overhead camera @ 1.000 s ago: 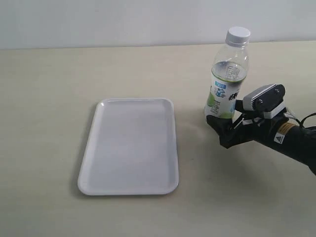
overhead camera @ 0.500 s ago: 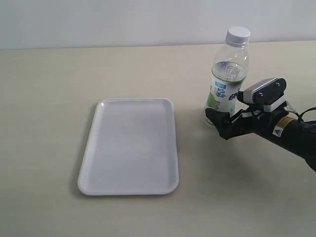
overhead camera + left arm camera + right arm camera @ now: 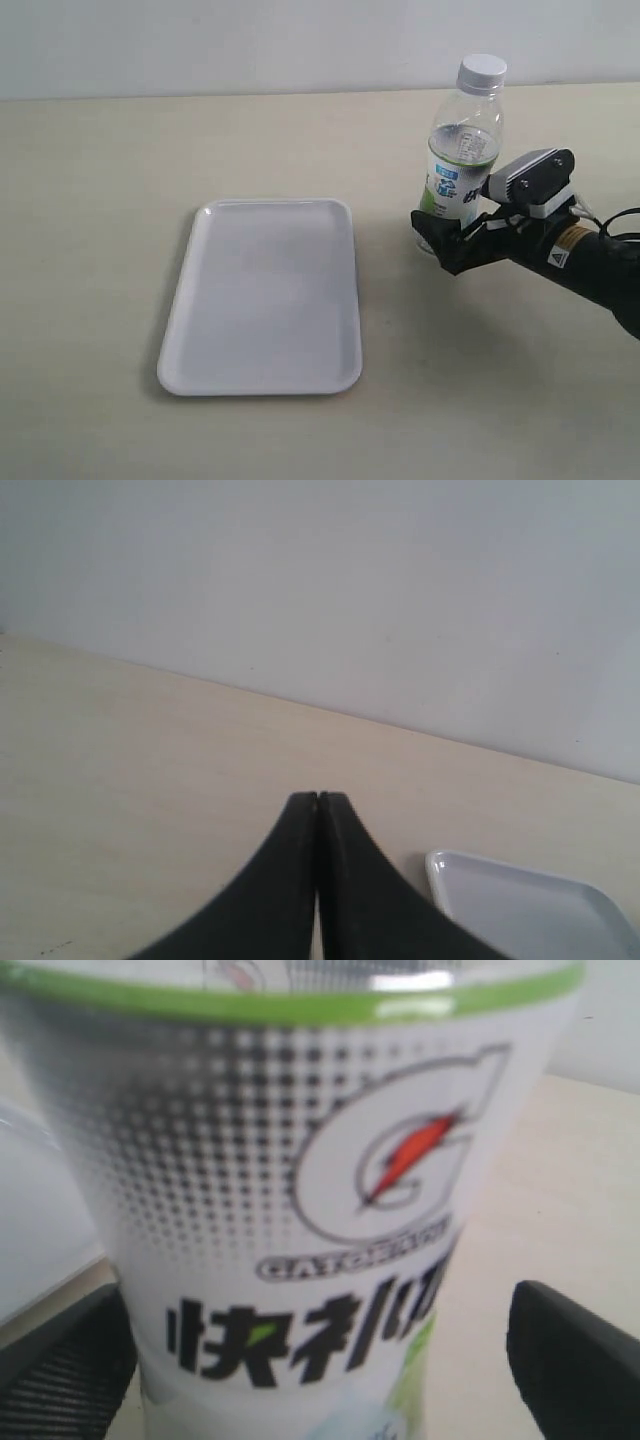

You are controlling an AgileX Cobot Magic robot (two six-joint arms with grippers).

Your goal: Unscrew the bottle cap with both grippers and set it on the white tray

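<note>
The bottle (image 3: 462, 160) stands upright on the table to the right of the white tray (image 3: 265, 295), with the white bottle cap (image 3: 482, 68) screwed on its neck. My right gripper (image 3: 443, 236) is open at the bottle's lower part. In the right wrist view the bottle's label (image 3: 300, 1190) fills the frame between the two black fingers (image 3: 575, 1355), and a gap shows on one side. My left gripper (image 3: 318, 798) is shut on nothing above bare table, with a corner of the tray (image 3: 530, 910) beside it. It is out of the exterior view.
The beige table (image 3: 100, 200) runs back to a pale wall (image 3: 250, 40). The right arm with its grey-white block (image 3: 530, 182) and a cable lies over the table's right side.
My right gripper has slid toward the back of the table and closer to the bottle, so its fingers now flank the bottle's base. Bottle and tray have not moved.
</note>
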